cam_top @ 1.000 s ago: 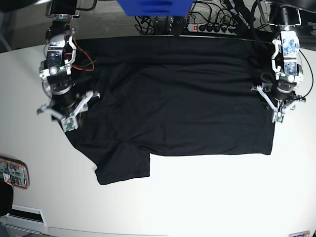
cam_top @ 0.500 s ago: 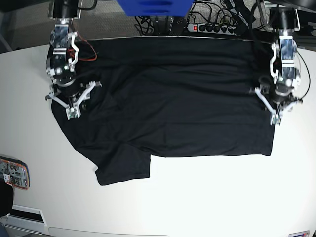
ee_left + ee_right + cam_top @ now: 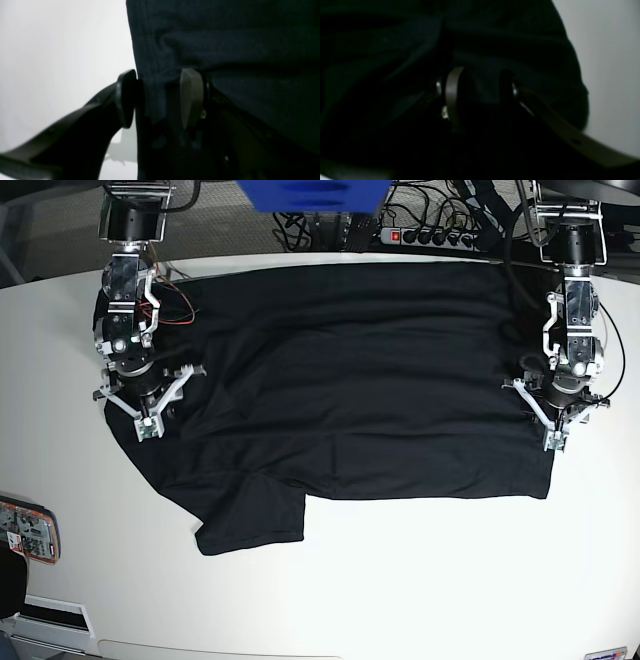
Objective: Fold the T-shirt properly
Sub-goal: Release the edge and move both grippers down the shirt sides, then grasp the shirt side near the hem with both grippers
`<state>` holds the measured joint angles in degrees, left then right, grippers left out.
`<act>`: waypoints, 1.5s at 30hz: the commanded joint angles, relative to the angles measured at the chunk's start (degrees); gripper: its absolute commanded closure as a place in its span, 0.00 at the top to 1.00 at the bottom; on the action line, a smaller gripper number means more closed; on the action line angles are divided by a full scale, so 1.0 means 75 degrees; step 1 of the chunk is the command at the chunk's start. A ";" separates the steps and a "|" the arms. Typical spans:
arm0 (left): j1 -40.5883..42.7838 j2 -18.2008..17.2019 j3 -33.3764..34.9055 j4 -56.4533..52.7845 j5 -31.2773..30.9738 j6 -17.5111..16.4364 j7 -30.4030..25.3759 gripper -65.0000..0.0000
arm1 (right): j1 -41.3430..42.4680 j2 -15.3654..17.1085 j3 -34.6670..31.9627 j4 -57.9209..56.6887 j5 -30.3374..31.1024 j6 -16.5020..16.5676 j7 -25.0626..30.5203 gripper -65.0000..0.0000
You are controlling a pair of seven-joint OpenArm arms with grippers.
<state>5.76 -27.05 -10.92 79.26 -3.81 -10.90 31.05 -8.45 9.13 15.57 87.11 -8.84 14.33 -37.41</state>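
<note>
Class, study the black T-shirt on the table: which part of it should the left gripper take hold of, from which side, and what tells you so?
Probably the T-shirt's bottom hem, from above, with one finger either side of it. That edge runs fairly straight between the open fingers of the left gripper, with bare white table beyond it.

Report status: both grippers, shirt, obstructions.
Left gripper open over shirt's edge. Right gripper open above fabric. T-shirt spread wide, one sleeve toward the camera, unfolded. Nothing seen lying on it except the arms.
</note>
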 commanded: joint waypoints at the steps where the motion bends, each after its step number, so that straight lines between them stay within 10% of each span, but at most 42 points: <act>1: 0.0070 -0.0057 0.0020 0.0127 -0.0025 -0.0159 0.0320 0.42 | 0.0042 0.0055 0.0016 0.0359 -0.0011 -0.0017 0.0035 0.34; 16: -0.0164 -0.0068 -0.0308 0.1616 -0.0013 -0.0159 0.0578 0.43 | -0.0134 0.0043 0.0004 0.3231 -0.0023 -0.0006 -0.1149 0.34; 21: -0.0914 -0.0256 -0.0262 0.1616 -0.0083 -0.1038 0.1809 0.68 | -0.0685 0.0008 -0.0148 0.3289 -0.0023 0.0944 -0.1102 0.35; 27: -0.1911 -0.0256 -0.0273 0.1475 -0.0072 -0.1999 0.2559 0.88 | -0.0720 -0.0004 -0.0945 0.3301 0.0001 0.1038 -0.1090 0.35; 35: -0.3845 -0.0350 -0.0285 -0.1197 -0.0083 -0.2023 0.2536 0.78 | -0.0732 -0.0015 -0.1649 0.3313 0.0001 0.1026 -0.1090 0.34; 45: -0.5462 -0.0561 0.0383 -0.5311 -0.0095 -0.2023 0.0590 0.78 | -0.0790 -0.0015 -0.1895 0.3348 0.0001 0.1026 -0.1090 0.34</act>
<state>-33.56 -30.04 -7.90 38.70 -4.58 -26.55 36.01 -14.66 8.64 1.13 110.98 -9.08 22.31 -46.70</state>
